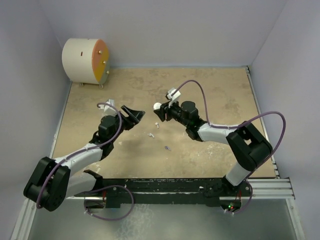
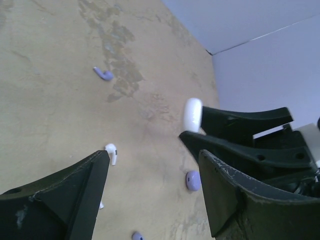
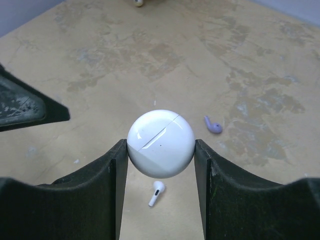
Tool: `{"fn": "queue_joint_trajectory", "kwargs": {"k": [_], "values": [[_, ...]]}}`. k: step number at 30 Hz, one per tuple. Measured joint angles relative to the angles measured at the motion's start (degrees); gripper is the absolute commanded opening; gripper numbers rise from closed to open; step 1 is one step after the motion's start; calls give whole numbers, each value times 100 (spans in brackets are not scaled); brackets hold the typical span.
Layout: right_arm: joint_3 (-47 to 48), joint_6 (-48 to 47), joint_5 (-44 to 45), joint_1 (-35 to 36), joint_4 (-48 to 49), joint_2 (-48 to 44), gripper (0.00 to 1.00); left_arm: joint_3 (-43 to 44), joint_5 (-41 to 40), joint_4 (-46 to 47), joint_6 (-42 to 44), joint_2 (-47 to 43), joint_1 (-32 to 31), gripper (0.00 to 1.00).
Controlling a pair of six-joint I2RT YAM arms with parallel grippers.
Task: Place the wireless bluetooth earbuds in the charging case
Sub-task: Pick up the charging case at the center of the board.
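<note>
Earbuds [image 1: 150,135]: lie loose on the counter [image 1: 225,100], between the two arms, none seated in a case. White earbud [image 3: 156,193]: lies flat, seen just below the case in the right wrist view; long axis runs nearly up-and-down in that view, with the rounded head at the upper right and the stem pointing down and to the left. Lilac earbud [image 3: 213,125]: lies on its side to the right of the case and well apart from the white one; long axis slants, with the thin stem toward the upper left and the bulb toward the lower right. Charging case [image 3: 160,135]: white, round as a pebble, lid shut, with the seam running on a slant from lower left to upper right; seems to hang off the counter rather than rest on it. Right claw [image 3: 161,150]: pinches the case by its two opposite sides, one finger pressed against each flank, opened only as wide as the case. Left claw [image 2: 153,156]: spreads wide, grips nothing and touches nothing; faces the right claw from just beside it, with a white bud showing on the counter through the gap.
</note>
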Motion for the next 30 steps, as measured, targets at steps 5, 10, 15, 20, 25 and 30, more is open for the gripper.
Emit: {"fn": "queue_joint_trajectory", "kwargs": {"k": [5,10,15,20,25,30], "values": [[-24,2,-144,245,98,116,0,297,-210,411,-107,367,-328,65],[-79,205,-293,358,330,116,0,439,-420,885,-216,848,-562,63],[-83,481,-293,358,389,116,0,439,-654,1143,-273,1060,-737,61],[-83,723,-293,356,389,116,0,439,-898,1432,-289,1060,-820,55],[-81,931,-302,356,389,116,0,439,-1060,1626,-286,1060,-863,52],[-81,1073,-343,356,389,131,0,439,-1132,1751,-286,1093,-907,51]]}}
